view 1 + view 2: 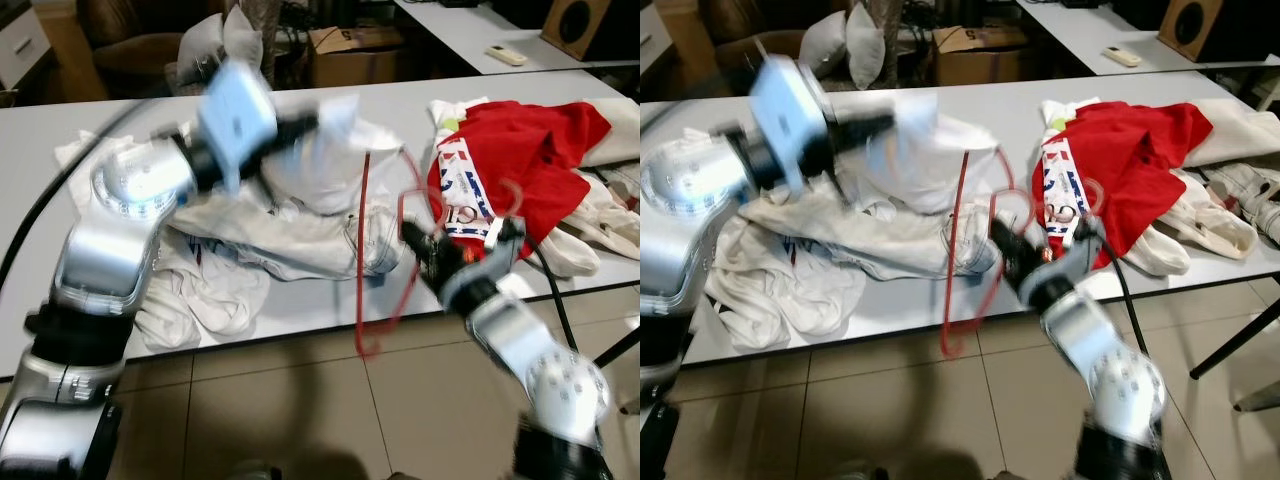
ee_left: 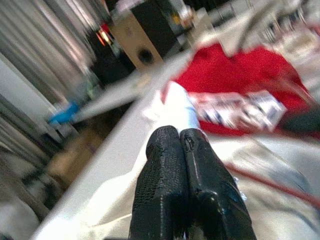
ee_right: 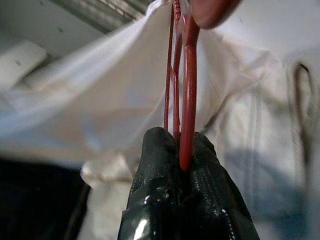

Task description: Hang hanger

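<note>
A thin red wire hanger [image 1: 364, 262] stands on edge over the table's front edge, its lower corner dipping below the tabletop. My right gripper [image 1: 414, 238] is shut on its wire near the hook; the right wrist view shows the red wire [image 3: 186, 100] pinched between the black fingers [image 3: 155, 165]. My left gripper [image 1: 298, 126], blurred, is over the white garment [image 1: 330, 170] at mid table. It is shut on a fold of that cloth [image 2: 176, 106], which is lifted. The pile of white clothes [image 1: 290, 250] lies under the hanger.
A red garment [image 1: 525, 160] with a printed panel lies on the grey table [image 1: 60, 130] to the right, and more white clothes [image 1: 600, 235] are at its right end. Behind are a cardboard box [image 1: 350, 50], a second table with a remote [image 1: 505, 55] and a speaker [image 1: 575, 25].
</note>
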Tool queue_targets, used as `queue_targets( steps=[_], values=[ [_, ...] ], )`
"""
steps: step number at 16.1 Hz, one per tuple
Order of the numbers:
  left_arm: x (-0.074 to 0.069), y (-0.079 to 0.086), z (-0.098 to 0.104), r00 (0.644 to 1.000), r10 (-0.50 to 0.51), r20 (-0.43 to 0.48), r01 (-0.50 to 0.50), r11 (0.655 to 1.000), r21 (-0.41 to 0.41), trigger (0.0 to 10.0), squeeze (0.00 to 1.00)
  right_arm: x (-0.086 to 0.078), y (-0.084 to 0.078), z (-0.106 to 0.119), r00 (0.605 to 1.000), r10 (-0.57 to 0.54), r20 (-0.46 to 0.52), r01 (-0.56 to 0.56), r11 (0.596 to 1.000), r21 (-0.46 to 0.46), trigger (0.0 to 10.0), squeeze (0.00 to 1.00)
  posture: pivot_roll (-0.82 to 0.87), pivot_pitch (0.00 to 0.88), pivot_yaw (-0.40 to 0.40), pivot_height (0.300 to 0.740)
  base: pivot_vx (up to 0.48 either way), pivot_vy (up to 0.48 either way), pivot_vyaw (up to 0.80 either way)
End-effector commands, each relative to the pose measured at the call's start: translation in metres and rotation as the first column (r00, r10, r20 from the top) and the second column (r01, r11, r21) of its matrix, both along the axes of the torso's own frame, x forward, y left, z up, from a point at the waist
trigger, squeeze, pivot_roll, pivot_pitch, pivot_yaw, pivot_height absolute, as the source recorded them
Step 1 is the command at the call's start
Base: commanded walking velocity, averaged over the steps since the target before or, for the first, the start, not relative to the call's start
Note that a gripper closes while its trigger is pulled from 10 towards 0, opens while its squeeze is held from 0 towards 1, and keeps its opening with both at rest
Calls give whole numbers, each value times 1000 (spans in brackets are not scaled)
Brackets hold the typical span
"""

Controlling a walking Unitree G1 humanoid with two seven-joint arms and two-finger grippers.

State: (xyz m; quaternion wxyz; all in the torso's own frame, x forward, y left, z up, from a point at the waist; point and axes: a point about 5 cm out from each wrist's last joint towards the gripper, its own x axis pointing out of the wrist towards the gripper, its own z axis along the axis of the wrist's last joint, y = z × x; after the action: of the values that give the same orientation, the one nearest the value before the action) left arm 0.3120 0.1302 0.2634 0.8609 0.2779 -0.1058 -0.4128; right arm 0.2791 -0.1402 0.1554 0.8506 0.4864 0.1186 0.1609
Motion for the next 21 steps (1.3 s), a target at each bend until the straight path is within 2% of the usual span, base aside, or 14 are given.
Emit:
queue_targets(
  steps=[1,5,6,7,8,11,13,16,19,21],
  values=[
    [-3,-2,0,1000,-13,-8,13,1000,17,0,0,3,0,1,1000,-14,-8,14,999,34,10000,0,11,0,34,723,0,0,0],
    [-9,-6,-20,994,-17,-110,19,1000,21,0,0,27,3,4,991,-125,-42,130,982,134,10000,0,23,0,33,723,0,0,0],
    [-11,-3,-32,988,3,-156,4,999,44,0,0,34,-1,6,981,-186,-54,193,959,205,10000,0,23,0,35,723,0,0,0],
    [-15,1,-50,974,14,-224,1,998,68,0,0,42,-4,9,967,-243,-78,256,915,312,10000,0,24,0,35,723,0,0,0],
    [-17,3,-61,965,24,-262,-4,997,76,0,0,47,-3,11,961,-263,-90,277,887,370,10000,0,25,0,35,723,0,0,0],
    [-25,-6,-74,945,-9,-328,31,998,61,0,0,62,12,19,956,-269,-119,293,832,471,10000,0,28,0,36,723,0,0,0],
    [-28,-10,-75,936,-30,-351,43,999,29,0,0,67,19,21,958,-261,-117,285,833,475,10000,0,28,0,36,723,0,0,0],
    [-40,-23,-74,879,-169,-445,142,985,-94,0,0,74,29,27,965,-243,-94,256,812,525,10000,0,34,0,36,723,0,0,0],
    [-43,-30,-83,850,-196,-489,162,981,-111,0,0,79,40,39,975,-216,-53,207,790,577,10000,0,35,0,33,723,0,0,0],
    [-43,-36,-79,839,-228,-494,164,972,-170,0,0,81,46,40,979,-198,-36,184,808,560,10000,0,32,0,32,723,0,0,0]
  ],
)
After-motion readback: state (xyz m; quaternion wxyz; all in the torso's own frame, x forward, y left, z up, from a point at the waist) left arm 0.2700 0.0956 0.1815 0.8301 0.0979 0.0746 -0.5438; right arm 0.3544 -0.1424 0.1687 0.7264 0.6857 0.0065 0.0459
